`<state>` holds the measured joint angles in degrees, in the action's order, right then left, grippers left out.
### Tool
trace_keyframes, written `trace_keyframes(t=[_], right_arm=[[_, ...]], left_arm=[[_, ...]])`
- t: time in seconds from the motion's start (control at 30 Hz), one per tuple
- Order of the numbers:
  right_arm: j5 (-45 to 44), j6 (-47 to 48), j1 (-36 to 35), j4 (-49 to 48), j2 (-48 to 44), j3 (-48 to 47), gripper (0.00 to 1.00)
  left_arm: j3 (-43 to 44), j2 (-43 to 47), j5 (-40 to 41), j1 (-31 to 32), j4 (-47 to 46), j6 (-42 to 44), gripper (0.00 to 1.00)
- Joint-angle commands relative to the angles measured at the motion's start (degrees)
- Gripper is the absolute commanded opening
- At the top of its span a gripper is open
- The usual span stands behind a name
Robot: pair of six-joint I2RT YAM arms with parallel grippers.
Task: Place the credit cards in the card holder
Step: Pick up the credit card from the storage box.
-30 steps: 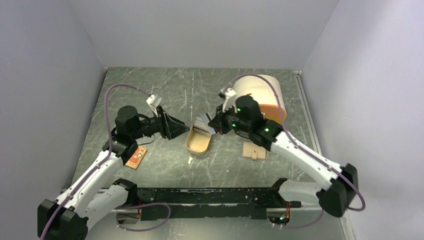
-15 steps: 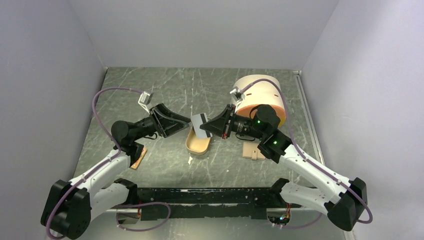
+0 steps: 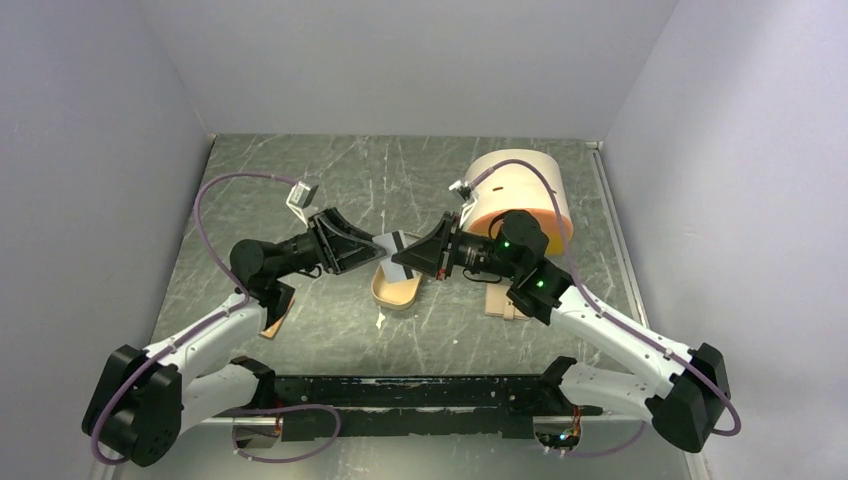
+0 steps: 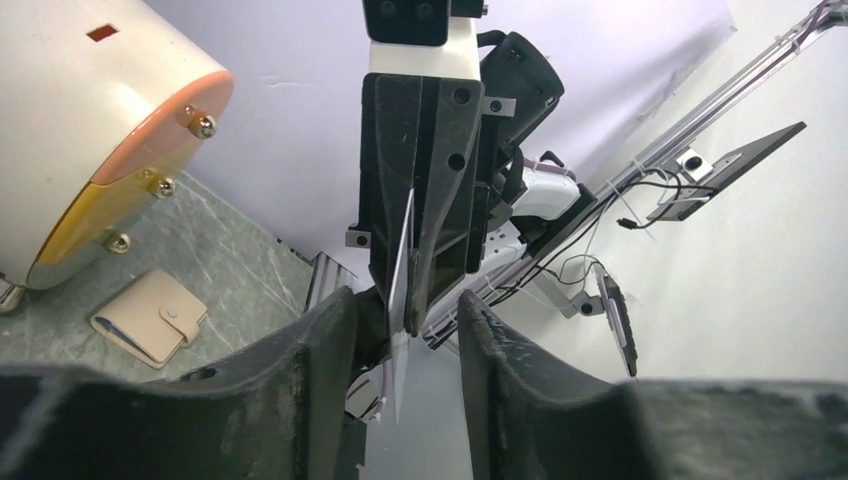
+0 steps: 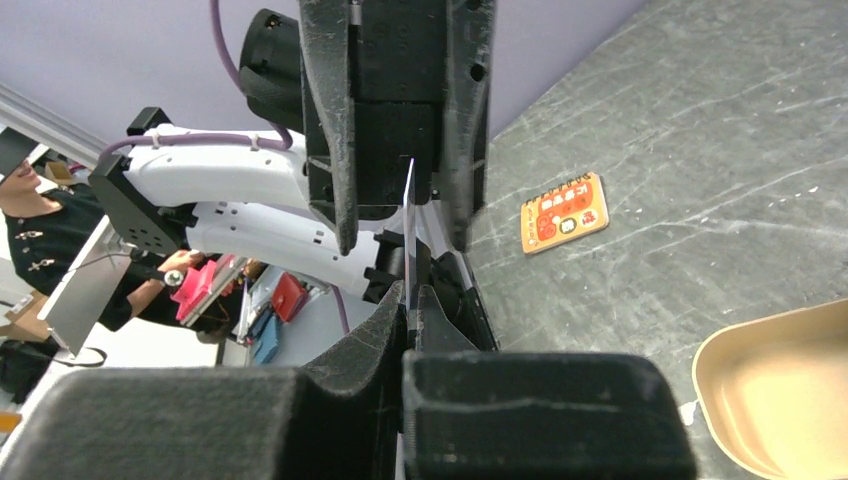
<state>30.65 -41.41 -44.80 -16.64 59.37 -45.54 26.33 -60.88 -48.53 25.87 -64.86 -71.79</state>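
Top external view: the right end effector (image 3: 412,258) is clenched on the striped whitish-grey credit card (image 3: 398,247), in mid-air above the oval tan tray (image 3: 398,294). Facing it, the left end effector (image 3: 372,250) is released, fingers (image 4: 325,350) flanking the card's free end without touching. On the table (image 3: 330,180), the card holder (image 4: 150,315) lies closed.

left claw (image 3: 374,250) advanced, now straddling card (image 3: 398,244)

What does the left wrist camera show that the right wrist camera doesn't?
Only the left wrist view shows the cream rounded box with an orange front and the beige folding wallet. Only the right wrist view shows the orange-red dotted rectangular piece and the tan oval tray. Both show the thin whitish-grey card edge-on, pinched by the right fingers, between the spread left fingers.
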Motion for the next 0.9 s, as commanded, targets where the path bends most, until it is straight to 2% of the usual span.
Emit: trace_keyframes(t=[0.0, 0.13, 0.2, 0.3, 0.37, 0.47, 0.57, 0.63, 0.7, 0.87], right_arm=[[-1.0, 0.3, -1.0, 0.0, 0.8, -0.2, 0.0], [-1.4, 0.2, -1.5, 0.2, 1.3, 0.4, 0.01], [-1.8, -0.2, -1.4, -0.1, 1.3, 0.8, 0.02], [-4.3, 0.7, -1.5, 4.1, 1.0, 0.1, 0.13], [-8.6, 0.7, -1.6, 9.9, 0.3, -1.0, 0.3], [-17.6, -1.4, -1.5, 20.5, -1.3, -2.2, 0.58], [-27.2, -6.5, -1.4, 32.6, -3.2, -2.6, 0.7], [-35.5, -13.3, -1.5, 41.3, -4.3, -2.9, 0.71], [-43.6, -24.3, -1.4, 51.9, -4.3, -3.0, 0.68], [-54.8, -44.0, -1.5, 71.4, -1.5, -3.2, 0.56]], left_arm=[[1.9, -0.6, -1.1, 0.8, -5.8, 0.1, 0.41], [2.2, -2.0, -2.2, 1.3, -6.9, -0.3, 0.23], [2.0, -2.8, -2.8, 1.7, -8.5, -0.8, 0.1], [1.4, -2.8, -2.4, 1.7, -8.5, -0.1, 0.09], [1.3, -1.4, -1.2, 1.7, -1.8, 3.7, 0.09], [2.8, 2.6, 2.5, 1.5, 14.6, 13.7, 0.09], [6.4, 7.0, 9.8, 1.5, 36.7, 25.6, 0.09], [8.2, 8.9, 14.3, 1.5, 45.1, 31.6, 0.09], [9.6, 10.2, 18.4, 1.5, 51.8, 36.2, 0.09], [11.6, 13.0, 26.3, 1.5, 64.7, 45.7, 0.09]])
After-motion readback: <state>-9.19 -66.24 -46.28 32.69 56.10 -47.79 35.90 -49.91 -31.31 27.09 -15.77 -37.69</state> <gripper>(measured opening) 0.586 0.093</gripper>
